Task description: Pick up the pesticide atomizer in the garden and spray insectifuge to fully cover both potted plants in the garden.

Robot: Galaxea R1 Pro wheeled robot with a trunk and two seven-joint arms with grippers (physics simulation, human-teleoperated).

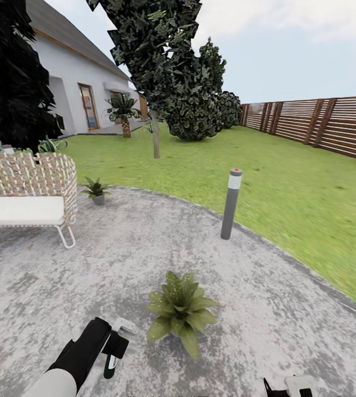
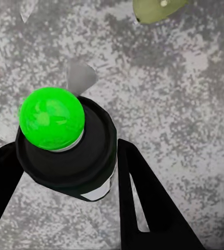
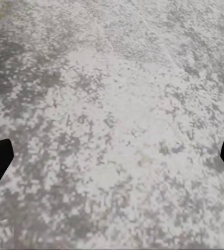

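Atomizer (image 2: 65, 148) is clamped in the left gripper (image 1: 113, 346), held low just beside the nearer potted plant (image 1: 181, 310), presumably so the nozzle is close enough to mist the leaves. Dark body, black head, bright green spot on top. Right gripper (image 3: 112, 156) hangs spread wide over bare patio (image 3: 122, 104), holding nothing. Second potted plant (image 1: 96, 190) sits well ahead by the wicker bench (image 1: 26, 193).
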